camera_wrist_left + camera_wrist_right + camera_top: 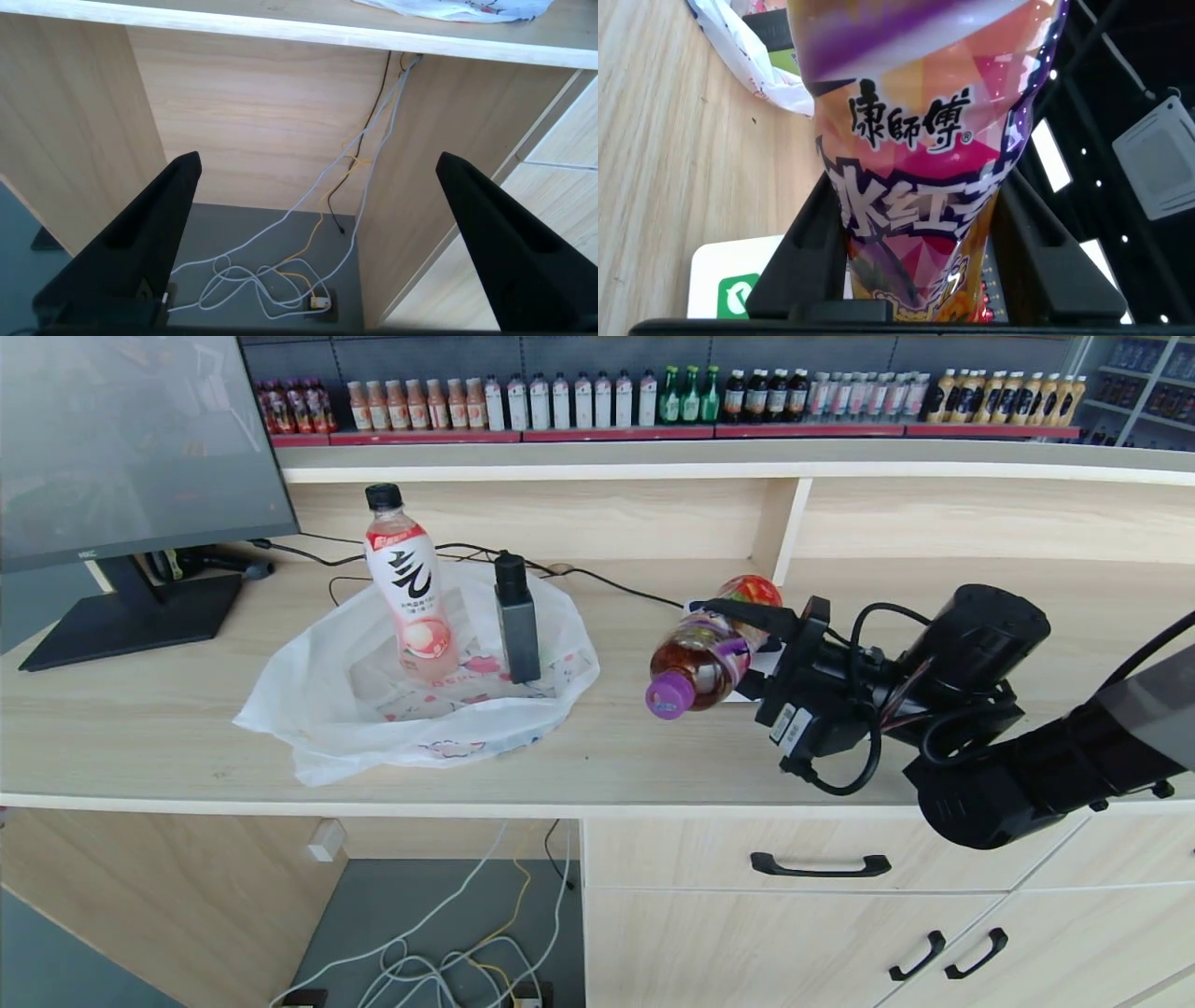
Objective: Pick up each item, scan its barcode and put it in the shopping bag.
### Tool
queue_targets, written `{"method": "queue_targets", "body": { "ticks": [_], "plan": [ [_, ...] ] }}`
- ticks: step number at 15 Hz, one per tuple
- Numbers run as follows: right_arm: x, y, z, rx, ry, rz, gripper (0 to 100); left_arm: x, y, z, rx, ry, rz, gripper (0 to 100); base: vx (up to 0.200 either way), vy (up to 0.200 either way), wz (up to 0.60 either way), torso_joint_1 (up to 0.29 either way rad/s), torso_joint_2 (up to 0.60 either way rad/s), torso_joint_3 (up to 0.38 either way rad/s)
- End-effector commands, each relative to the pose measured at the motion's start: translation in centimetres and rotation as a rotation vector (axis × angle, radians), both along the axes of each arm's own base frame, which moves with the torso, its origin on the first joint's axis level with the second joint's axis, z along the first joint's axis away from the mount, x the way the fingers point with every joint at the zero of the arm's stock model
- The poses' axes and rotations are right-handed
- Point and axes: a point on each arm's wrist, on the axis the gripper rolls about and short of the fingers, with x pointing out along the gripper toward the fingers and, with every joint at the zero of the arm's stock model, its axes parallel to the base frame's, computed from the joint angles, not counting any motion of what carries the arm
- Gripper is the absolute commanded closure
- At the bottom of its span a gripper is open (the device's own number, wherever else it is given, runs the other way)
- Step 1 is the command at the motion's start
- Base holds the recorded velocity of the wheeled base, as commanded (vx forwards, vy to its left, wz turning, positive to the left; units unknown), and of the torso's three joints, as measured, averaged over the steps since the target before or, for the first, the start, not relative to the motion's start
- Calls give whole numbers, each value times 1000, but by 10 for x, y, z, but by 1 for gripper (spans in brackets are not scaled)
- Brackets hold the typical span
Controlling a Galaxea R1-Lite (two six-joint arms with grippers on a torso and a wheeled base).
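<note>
Right pincer (733, 649) clamps the drink bottle (700, 658) sideways, its purple cap pointing left and near, over the wooden counter (607, 756), right of the crinkled white shopping bag (308, 709). Left pincer (318, 233) hangs spread wide below the counter, facing floor cables (280, 280). Right wrist shows a glossy sleeve on a round body; I'd squeeze firmly and roll the barcode outward, since slick plastic may twist

On a wooden counter (140, 728) lies an open white bag (317, 700), a pink bottle (411, 588) and dark bottle (516, 621) standing upright in it. Right of it, the right gripper (747, 649) clasps a tea bottle (700, 658) sideways, purple cap (669, 696) toward the bag. A monitor (121, 439) stands far left.
</note>
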Motion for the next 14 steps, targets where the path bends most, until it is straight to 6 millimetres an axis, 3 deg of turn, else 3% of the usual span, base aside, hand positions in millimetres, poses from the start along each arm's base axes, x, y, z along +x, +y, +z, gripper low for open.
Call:
{"method": "queue_targets", "body": {
  "ticks": [1,7,10,12,14],
  "plan": [
    [0,0,-1,-3,-3,2,100,0,0,0,0,0,0,0,0,0,0,0,0,0],
    [-4,-1,4,3,-8,5,100,0,0,0,0,0,0,0,0,0,0,0,0,0],
    [-24,-1,36,98,-20,38,100,0,0,0,0,0,0,0,0,0,0,0,0,0],
    [-47,-7,70,176,-45,33,100,0,0,0,0,0,0,0,0,0,0,0,0,0],
    [-54,-8,77,210,-10,51,100,0,0,0,0,0,0,0,0,0,0,0,0,0]
  ]
}}
